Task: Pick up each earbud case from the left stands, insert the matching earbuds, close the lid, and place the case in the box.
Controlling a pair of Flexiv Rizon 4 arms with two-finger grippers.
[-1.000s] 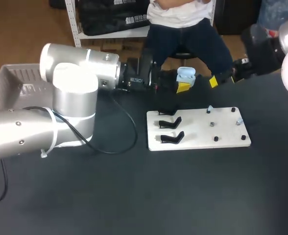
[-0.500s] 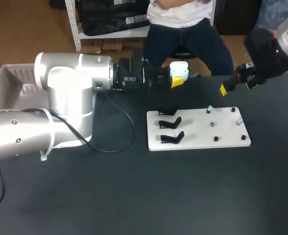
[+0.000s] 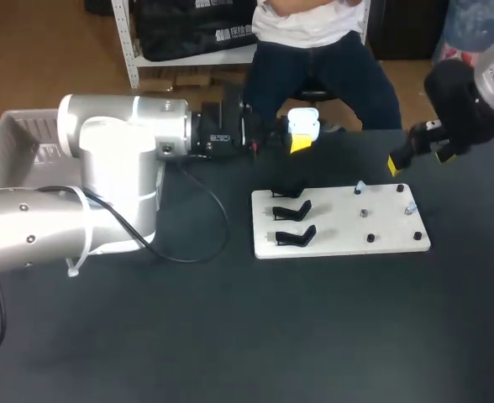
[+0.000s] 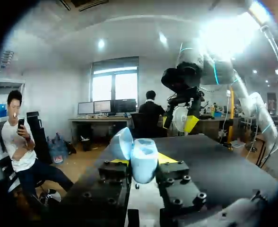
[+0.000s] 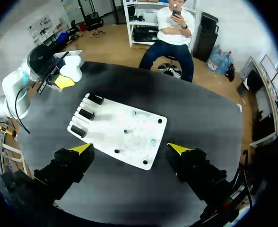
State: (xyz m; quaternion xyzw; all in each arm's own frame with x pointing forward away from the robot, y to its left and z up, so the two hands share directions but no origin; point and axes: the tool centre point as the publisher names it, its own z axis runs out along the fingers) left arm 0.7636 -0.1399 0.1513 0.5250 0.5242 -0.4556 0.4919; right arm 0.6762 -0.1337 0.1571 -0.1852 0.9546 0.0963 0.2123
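The left pincer (image 3: 301,140) clamps the pale-blue earbud case (image 3: 304,122), lid open, above the tabletop's (image 3: 230,336) far edge, behind the white board (image 3: 381,220). The right pincer (image 3: 418,159) gapes wide, empty. The case looks light, rigid and slick, so grip its body, not the hinged lid.

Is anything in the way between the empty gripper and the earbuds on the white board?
Nothing visible is. The right gripper hangs open over the board, and the earbuds sit uncovered on it, with only small black pegs nearby.
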